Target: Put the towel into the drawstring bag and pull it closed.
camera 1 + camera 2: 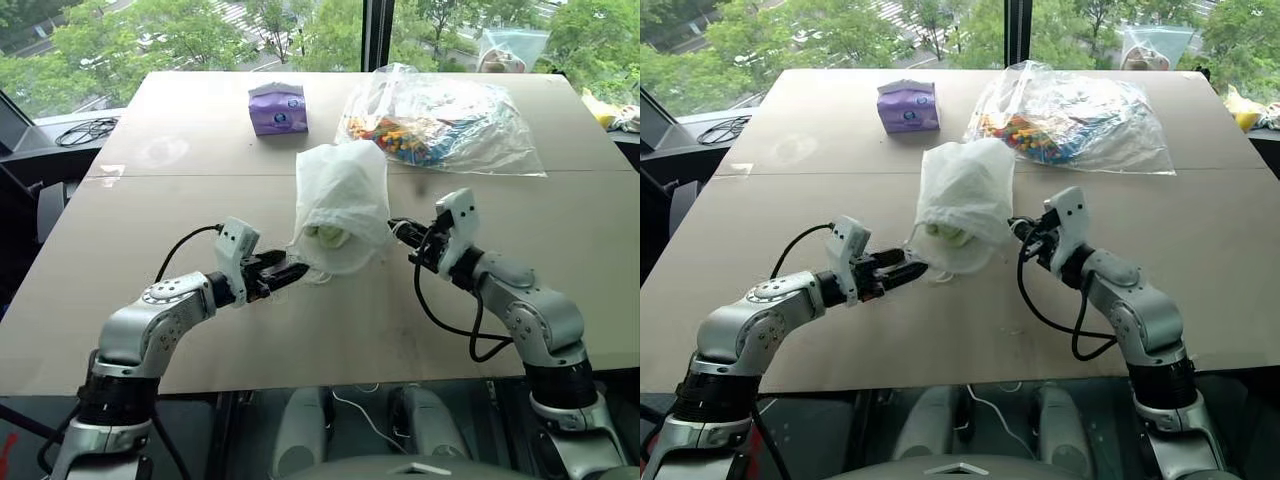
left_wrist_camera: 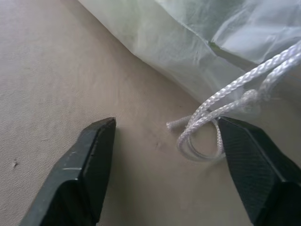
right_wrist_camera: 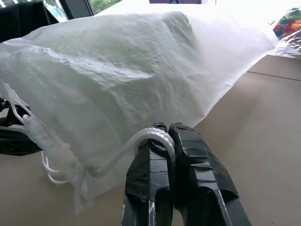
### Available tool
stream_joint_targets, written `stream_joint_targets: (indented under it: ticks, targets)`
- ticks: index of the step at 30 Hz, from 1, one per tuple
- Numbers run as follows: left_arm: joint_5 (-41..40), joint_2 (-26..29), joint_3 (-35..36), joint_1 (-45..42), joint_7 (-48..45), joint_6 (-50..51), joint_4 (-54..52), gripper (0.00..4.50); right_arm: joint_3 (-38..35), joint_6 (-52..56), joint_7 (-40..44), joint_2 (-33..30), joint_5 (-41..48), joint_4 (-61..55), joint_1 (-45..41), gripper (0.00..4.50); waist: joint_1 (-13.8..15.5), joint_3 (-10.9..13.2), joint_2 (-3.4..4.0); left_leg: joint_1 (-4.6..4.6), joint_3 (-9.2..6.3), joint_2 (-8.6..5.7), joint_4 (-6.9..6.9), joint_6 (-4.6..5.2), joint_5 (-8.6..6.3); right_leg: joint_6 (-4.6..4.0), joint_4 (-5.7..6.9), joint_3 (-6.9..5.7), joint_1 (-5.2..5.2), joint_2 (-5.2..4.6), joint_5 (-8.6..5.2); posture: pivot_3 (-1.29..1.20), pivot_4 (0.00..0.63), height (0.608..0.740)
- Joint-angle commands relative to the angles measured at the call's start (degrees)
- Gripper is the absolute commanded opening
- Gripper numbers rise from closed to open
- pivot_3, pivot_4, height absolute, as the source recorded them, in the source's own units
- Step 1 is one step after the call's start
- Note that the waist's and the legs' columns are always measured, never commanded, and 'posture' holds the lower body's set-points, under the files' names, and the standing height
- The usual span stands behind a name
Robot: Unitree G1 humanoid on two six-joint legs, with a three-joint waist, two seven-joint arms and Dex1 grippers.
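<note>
Treetops behind, table [image 1: 150, 330] bare at lower left; mid-frame the limp, light drawstring bag [image 1: 343, 200] holds the towel [image 1: 328, 236], my right gripper [image 3: 168, 136] pinches its slippery cord [image 3: 141, 139], my left gripper [image 2: 164, 141] gapes by the knotted loop.

towel [image 1: 328, 236] in drawstring bag [image 1: 342, 190] | tissue pack [image 1: 278, 108] behind, on table [image 1: 150, 270]

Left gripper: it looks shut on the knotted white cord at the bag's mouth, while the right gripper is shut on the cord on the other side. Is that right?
Not quite. The left gripper is open: the left wrist view shows its fingers spread apart, with the knotted cord lying loose between them by the drawstring bag. The right gripper is indeed shut on the cord.
</note>
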Motion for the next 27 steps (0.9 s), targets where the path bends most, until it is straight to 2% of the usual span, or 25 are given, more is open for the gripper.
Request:
stream_joint_targets:
  ticks: [1,8,9,12,18,20,23,27]
  targets:
    - [2.5,-0.8,-0.7,0.2,-1.1,-2.8,0.0,4.04,-1.1,-0.3,-0.2,0.0,0.4,-2.5,-0.1,0.00,0.0,0.0,0.00,0.01,0.00,0.00,0.01,-0.01,0.00,0.00,0.00,0.00,0.01,-0.01,0.00,0.00,0.150,0.739]
    - [3.2,-4.9,0.0,-0.8,-0.2,-3.5,0.7,4.04,-0.8,-0.7,0.0,-0.1,0.1,-1.8,-0.4,0.00,0.5,0.0,0.00,0.02,-0.06,0.03,0.08,0.00,0.00,0.05,0.00,0.00,0.04,-0.07,0.03,0.00,0.150,0.739]
    - [3.9,-5.6,0.0,-0.9,0.1,-4.7,0.9,3.82,-0.8,-0.7,0.0,-0.2,0.1,-1.8,-0.4,0.00,0.5,0.0,0.00,0.03,-0.07,0.02,0.09,0.00,0.00,0.05,0.01,0.00,0.07,-0.06,0.04,0.00,0.150,0.739]
    - [5.9,-7.0,-0.2,-0.7,0.5,-7.1,1.5,2.92,-0.7,-0.8,0.1,-0.2,0.0,-1.7,-0.3,0.00,0.4,0.0,0.01,0.02,-0.06,-0.01,0.09,0.01,0.00,0.05,0.01,0.01,0.10,-0.04,0.04,0.00,0.150,0.739]
    - [8.4,-7.5,-1.1,0.2,-0.4,-9.3,1.9,0.06,-0.5,-0.8,0.2,-0.2,-0.2,-1.7,-0.4,0.00,0.4,0.0,0.01,0.03,-0.04,-0.01,0.10,0.26,0.15,0.05,0.03,0.01,0.09,0.04,0.04,0.00,0.150,0.739]
    - [10.1,-6.7,-1.5,1.4,-0.7,-10.8,1.0,0.06,-0.6,-0.9,0.0,-0.4,-0.4,-1.9,-0.2,0.00,0.4,0.0,0.01,0.03,-0.04,-0.01,0.11,0.25,0.15,0.05,0.05,0.01,0.09,0.03,0.04,0.00,0.150,0.739]
    - [18.7,-2.8,-3.7,1.7,-0.4,-18.8,0.9,0.06,-1.2,-2.3,-0.3,-0.5,-1.1,-2.2,-0.6,0.00,0.4,0.0,0.03,0.04,-0.04,0.00,0.12,0.02,0.01,0.04,0.06,0.01,0.09,0.02,0.04,0.00,0.150,0.739]
    - [26.8,-2.3,-1.0,-3.5,7.5,-27.4,5.2,0.06,-4.2,-4.8,2.3,-1.1,1.5,-4.0,-2.5,0.00,0.7,0.0,0.04,0.04,-0.08,0.01,0.12,0.00,0.00,0.03,0.08,-0.04,0.08,-0.01,0.04,0.00,0.150,0.739]
